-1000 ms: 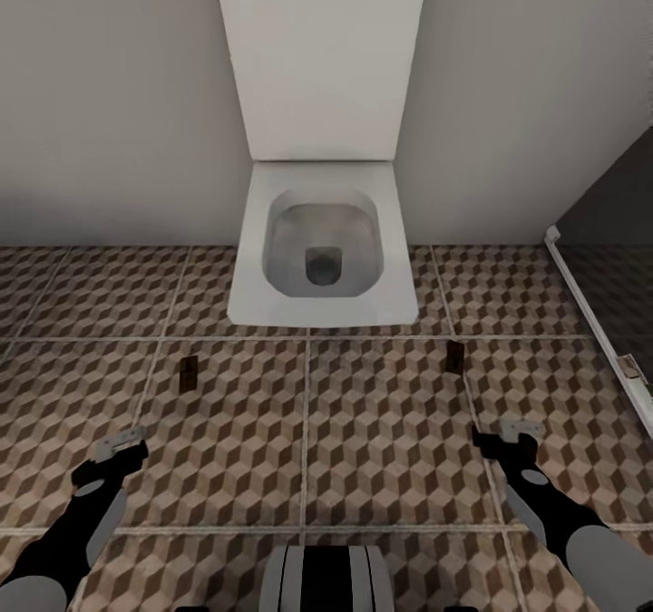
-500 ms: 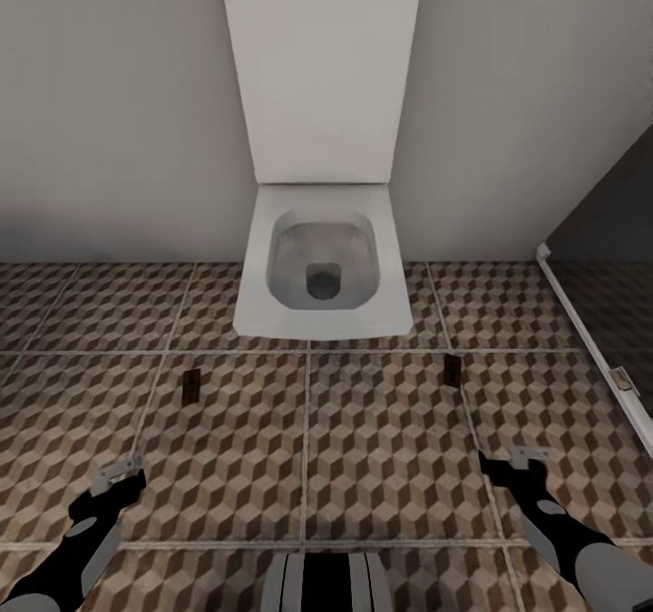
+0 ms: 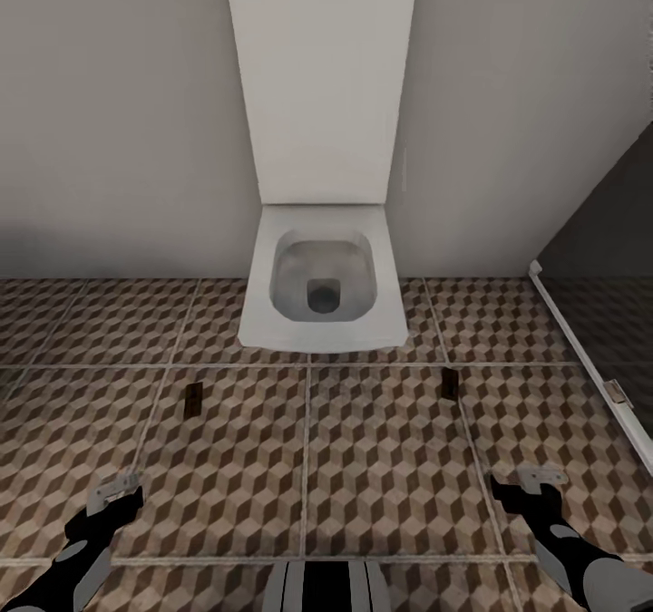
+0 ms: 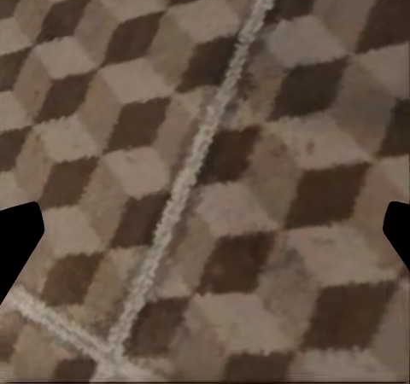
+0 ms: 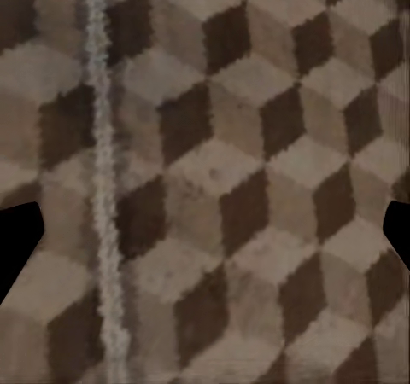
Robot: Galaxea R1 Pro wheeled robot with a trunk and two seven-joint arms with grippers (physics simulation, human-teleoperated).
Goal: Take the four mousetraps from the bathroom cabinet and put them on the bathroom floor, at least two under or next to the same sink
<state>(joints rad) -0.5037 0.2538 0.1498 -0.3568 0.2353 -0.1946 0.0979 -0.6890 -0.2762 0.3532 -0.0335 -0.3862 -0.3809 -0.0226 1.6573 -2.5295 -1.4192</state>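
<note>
Both grippers, left [image 3: 115, 491] and right [image 3: 529, 482], spread wide, hold nothing.
Mousetraps [image 3: 192, 400] [image 3: 449, 383] lie lengthwise, each just above its nearer gripper in frame.

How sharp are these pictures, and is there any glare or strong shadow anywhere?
Head view: even, flat light, no glare; soft shade under the white square toilet bowl, and the two small brown mousetraps look smeared. Both wrist views: brown-and-beige cube-pattern floor tiles blurred and blocky, grout lines fuzzy.

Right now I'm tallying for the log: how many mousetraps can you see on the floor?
2. One mousetrap lies on the bathroom floor ahead of the toilet's left front corner, the other mousetrap ahead of its right corner. More may lie outside the view.
</note>
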